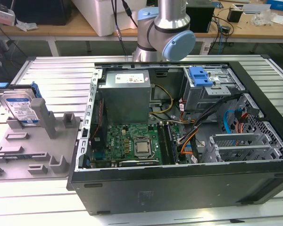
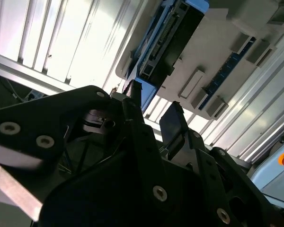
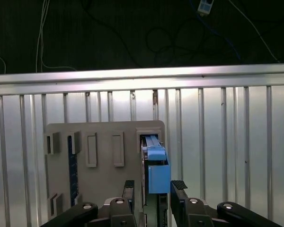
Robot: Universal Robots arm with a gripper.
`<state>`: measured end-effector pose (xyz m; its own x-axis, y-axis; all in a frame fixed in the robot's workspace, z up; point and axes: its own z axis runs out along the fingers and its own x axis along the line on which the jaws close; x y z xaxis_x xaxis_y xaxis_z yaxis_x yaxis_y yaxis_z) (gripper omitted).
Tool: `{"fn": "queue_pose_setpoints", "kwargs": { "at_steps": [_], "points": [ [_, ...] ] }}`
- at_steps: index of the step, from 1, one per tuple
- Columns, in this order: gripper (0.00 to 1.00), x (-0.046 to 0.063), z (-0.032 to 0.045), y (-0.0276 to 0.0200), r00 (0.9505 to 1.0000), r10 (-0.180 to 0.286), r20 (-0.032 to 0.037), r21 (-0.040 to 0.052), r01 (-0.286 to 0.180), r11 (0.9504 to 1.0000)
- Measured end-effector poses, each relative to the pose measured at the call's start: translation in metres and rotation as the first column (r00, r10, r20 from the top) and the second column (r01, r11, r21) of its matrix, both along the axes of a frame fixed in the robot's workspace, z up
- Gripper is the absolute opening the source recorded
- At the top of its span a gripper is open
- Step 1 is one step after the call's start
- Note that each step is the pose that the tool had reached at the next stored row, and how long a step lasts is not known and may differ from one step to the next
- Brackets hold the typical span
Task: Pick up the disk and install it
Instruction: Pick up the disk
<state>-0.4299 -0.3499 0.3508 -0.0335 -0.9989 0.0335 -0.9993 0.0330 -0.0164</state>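
Observation:
The disk (image 1: 21, 108) stands on edge in a grey slotted holder (image 1: 33, 141) at the exterior view's left, its white-and-blue label facing out. In the first wrist view I see the disk's (image 3: 157, 171) blue rail end-on in the holder (image 3: 104, 156), with my gripper (image 3: 154, 187) open and its two black fingers to either side of the disk's line, some way off from it. In the second wrist view the gripper (image 2: 153, 106) is open, apart from the disk (image 2: 168, 42). My arm (image 1: 165, 28) stands at the back of the table.
An open computer case (image 1: 179, 183) lies on the slatted metal table (image 1: 52, 66), with a grey power-supply box (image 1: 125, 94), a motherboard (image 1: 132, 141), cables, and a blue bracket (image 1: 200, 76) on the metal drive cage. The table's edge (image 3: 142, 75) runs beyond the holder.

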Motion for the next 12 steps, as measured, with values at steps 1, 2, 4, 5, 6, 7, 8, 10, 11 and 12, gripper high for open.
{"fn": "queue_pose_setpoints", "kwargs": {
  "at_steps": [1, 2, 4, 5, 6, 7, 8, 10, 11, 12],
  "points": [
    [0.44, 0.0000, 0.0000, 0.0000, 1.0000, 0.000, 0.0000, -0.0001, 0.000, 1.0000],
    [0.44, 0.0001, -0.0002, 0.0006, 1.0000, 0.000, 0.0004, 0.0001, 0.000, 1.0000],
    [0.44, 0.0000, -0.0003, 0.0028, 1.0000, 0.000, 0.0000, -0.0001, 0.000, 1.0000],
    [0.44, 0.0000, -0.0006, 0.0038, 1.0000, 0.000, 0.0000, 0.0000, 0.000, 1.0000],
    [0.44, 0.0000, -0.0009, 0.0043, 1.0000, 0.000, 0.0001, 0.0000, 0.000, 1.0000],
    [0.44, -0.0003, -0.0014, 0.0042, 1.0000, 0.000, -0.0001, -0.0001, 0.000, 1.0000],
    [0.44, -0.0008, -0.0020, 0.0043, 1.0000, 0.000, -0.0001, -0.0001, 0.000, 1.0000],
    [0.44, -0.0013, -0.0037, 0.0043, 1.0000, 0.000, 0.0002, 0.0000, 0.000, 1.0000],
    [0.44, -0.0014, -0.0045, 0.0043, 1.0000, 0.000, 0.0001, -0.0001, 0.000, 1.0000],
    [0.44, -0.0015, -0.0052, 0.0043, 1.0000, 0.000, 0.0000, -0.0001, 0.000, 1.0000]
  ]
}}
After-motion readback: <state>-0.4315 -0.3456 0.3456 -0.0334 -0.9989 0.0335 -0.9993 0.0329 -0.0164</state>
